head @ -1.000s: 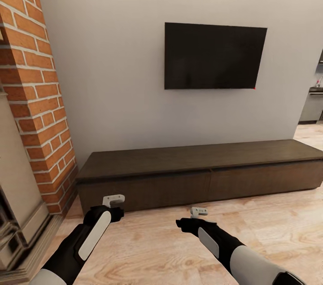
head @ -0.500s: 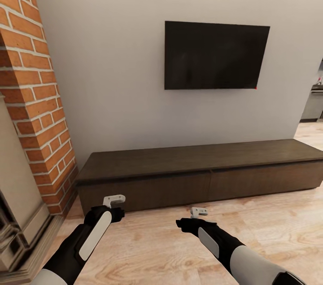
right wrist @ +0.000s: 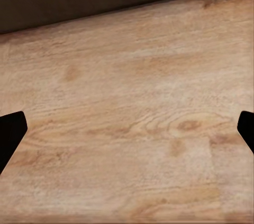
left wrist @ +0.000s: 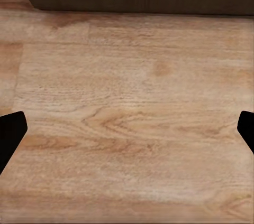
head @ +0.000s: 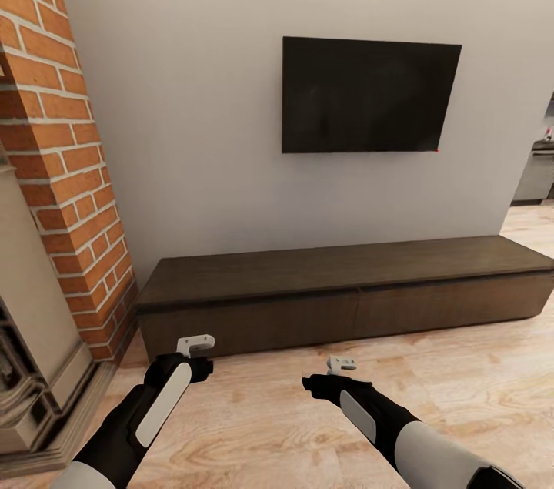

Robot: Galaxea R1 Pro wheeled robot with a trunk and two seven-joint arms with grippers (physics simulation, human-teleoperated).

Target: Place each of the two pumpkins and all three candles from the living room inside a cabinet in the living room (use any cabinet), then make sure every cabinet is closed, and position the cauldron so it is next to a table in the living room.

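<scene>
The robot faces a long, low dark cabinet (head: 346, 296) that runs along the grey wall under a wall-mounted television (head: 369, 96). Its two fronts sit flush with a thin seam between them, so as far as the head view shows, this cabinet is shut. A brick chimney (head: 54, 158) stands at the left, and wooden floor (head: 462, 396) lies between robot and cabinet.

Both arms are held low and forward over bare floor. The left gripper (head: 195, 343) and the right gripper (head: 342, 363) each carry nothing: in both wrist views the dark fingers (left wrist: 10, 134) (right wrist: 10, 134) sit at opposite edges with floorboards between them, so both are spread wide.

No pumpkin, candle or cauldron can be seen from here, nor a desk, so where they lie cannot be told.

Judging by this, the robot is on the move near the cabinet, empty-handed. That would fit arriving to pull a front open as well as standing before a cabinet already filled and shut; the closed fronts hide which.
</scene>
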